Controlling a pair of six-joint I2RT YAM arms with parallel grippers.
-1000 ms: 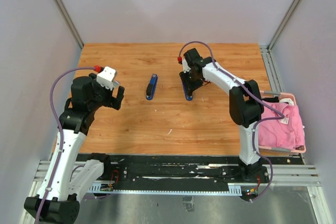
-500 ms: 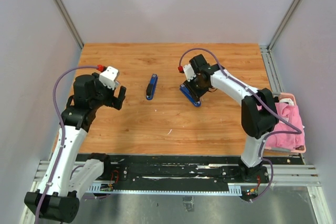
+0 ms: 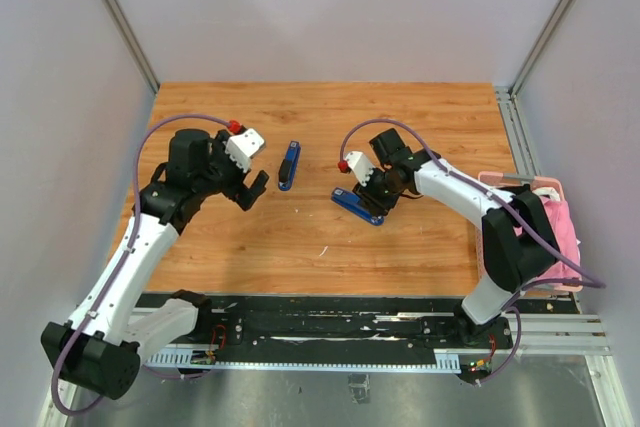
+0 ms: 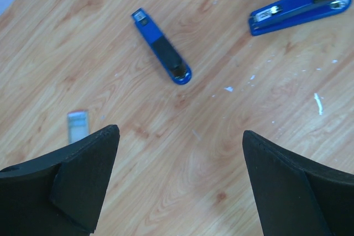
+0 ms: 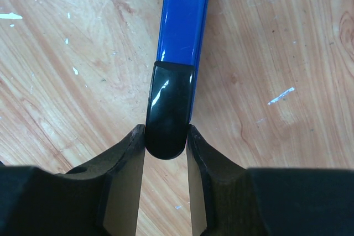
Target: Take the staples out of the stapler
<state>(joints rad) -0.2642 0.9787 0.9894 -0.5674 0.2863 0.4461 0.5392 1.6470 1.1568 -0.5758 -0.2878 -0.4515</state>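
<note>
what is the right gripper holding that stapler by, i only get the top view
Observer: The right gripper is shut on the stapler at its rounded black end, one finger on each side.
Operator: any marking on it
Observer: Yes, a small dark label on the blue body reads 24/8.
Operator: anything near the left gripper i can't make out
Observer: A small flat pale box lies on the table, apart from the other stapler.
</note>
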